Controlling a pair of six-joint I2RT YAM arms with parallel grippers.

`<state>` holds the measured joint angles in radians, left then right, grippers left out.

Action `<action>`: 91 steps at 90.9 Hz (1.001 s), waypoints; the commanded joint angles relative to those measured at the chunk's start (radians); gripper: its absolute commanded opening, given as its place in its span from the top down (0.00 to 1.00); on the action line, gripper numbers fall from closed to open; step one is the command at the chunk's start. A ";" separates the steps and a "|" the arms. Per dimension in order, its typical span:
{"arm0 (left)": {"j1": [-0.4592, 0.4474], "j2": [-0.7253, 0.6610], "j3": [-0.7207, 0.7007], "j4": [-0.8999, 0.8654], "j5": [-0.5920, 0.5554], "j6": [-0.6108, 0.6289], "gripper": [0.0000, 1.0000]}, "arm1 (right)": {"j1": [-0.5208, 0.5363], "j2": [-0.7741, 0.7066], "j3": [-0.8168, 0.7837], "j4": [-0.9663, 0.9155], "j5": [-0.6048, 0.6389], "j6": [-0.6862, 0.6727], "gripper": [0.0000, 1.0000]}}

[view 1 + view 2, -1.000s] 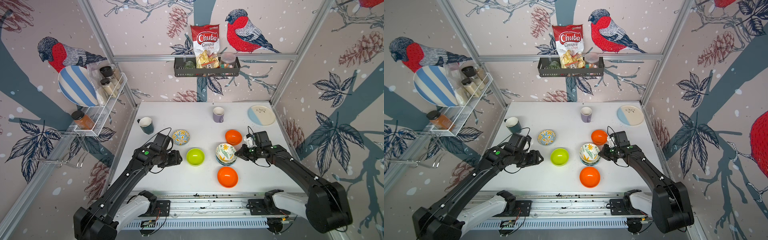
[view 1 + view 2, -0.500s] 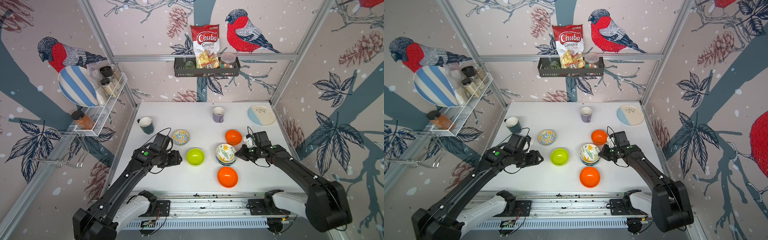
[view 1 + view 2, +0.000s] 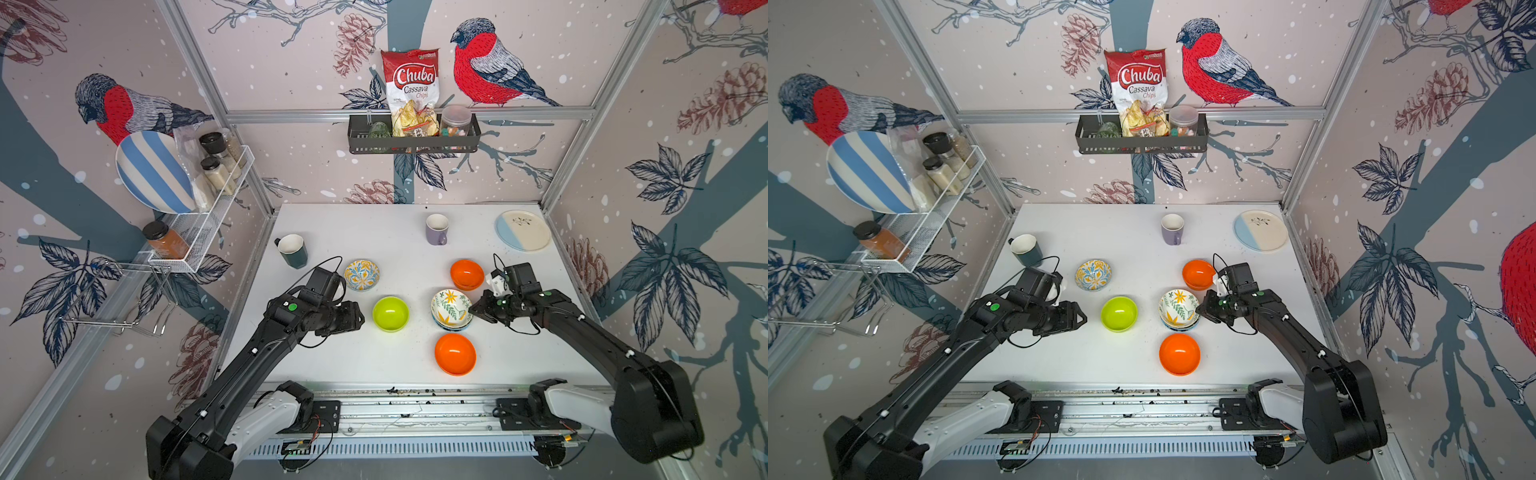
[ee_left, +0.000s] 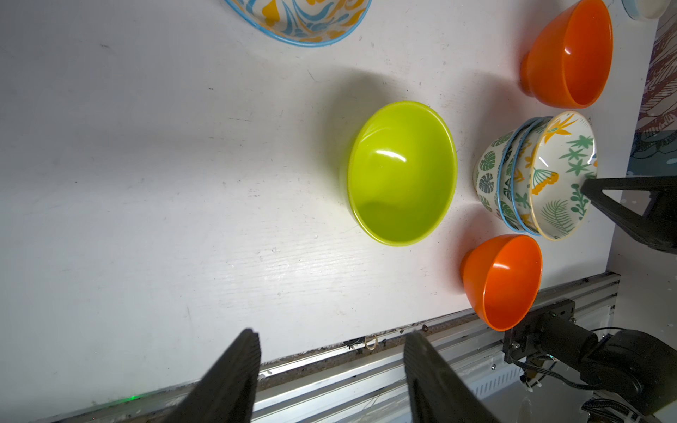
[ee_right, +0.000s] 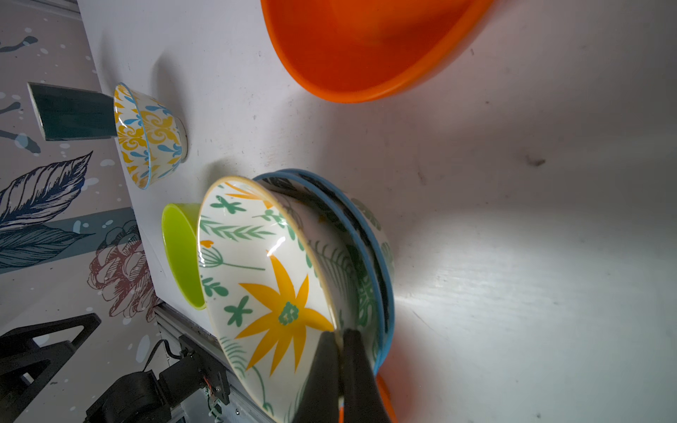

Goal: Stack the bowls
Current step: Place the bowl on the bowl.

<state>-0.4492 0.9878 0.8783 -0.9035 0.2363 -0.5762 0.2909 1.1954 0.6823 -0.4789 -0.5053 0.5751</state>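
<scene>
A stack of three patterned bowls [image 3: 451, 309] [image 3: 1178, 309] stands right of centre. Its top bowl [image 5: 263, 278], white with green leaves and a yellow flower, sits tilted in the two blue-rimmed ones. My right gripper [image 3: 473, 309] [image 5: 339, 337] is shut on that top bowl's rim. A lime green bowl [image 3: 390, 313] [image 4: 401, 172] stands alone at the centre. My left gripper [image 3: 359, 320] [image 4: 331, 340] hangs open and empty just left of it. One orange bowl [image 3: 467, 274] is behind the stack, another orange bowl [image 3: 455, 354] in front. A yellow-blue floral bowl [image 3: 361, 274] sits further back left.
A dark green mug [image 3: 293, 250] stands at the back left, a purple mug [image 3: 437, 228] at the back centre and a cream-and-blue plate [image 3: 523, 230] in the back right corner. The metal rail [image 3: 395, 399] runs along the table's front edge.
</scene>
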 commanded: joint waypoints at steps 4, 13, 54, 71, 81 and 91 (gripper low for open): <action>0.002 0.000 -0.001 -0.002 0.010 0.007 0.35 | 0.004 -0.012 0.009 0.006 -0.022 -0.014 1.00; 0.002 -0.001 -0.001 -0.002 0.010 0.007 0.35 | 0.003 -0.016 0.007 0.005 -0.020 -0.015 1.00; 0.002 0.000 -0.001 0.002 0.012 0.008 0.35 | 0.000 -0.014 0.000 0.001 0.002 -0.010 1.00; 0.001 -0.004 -0.004 0.002 0.013 0.006 0.35 | 0.002 -0.008 -0.005 0.007 0.009 -0.007 1.00; 0.001 -0.005 -0.004 0.002 0.014 0.006 0.35 | 0.002 -0.004 -0.007 0.009 0.006 -0.006 1.00; 0.000 -0.005 -0.003 0.002 0.016 0.007 0.35 | 0.002 -0.003 -0.008 0.012 0.005 -0.005 1.00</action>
<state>-0.4492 0.9859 0.8761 -0.9016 0.2413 -0.5766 0.2916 1.1912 0.6743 -0.4870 -0.4896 0.5755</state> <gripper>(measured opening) 0.648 0.049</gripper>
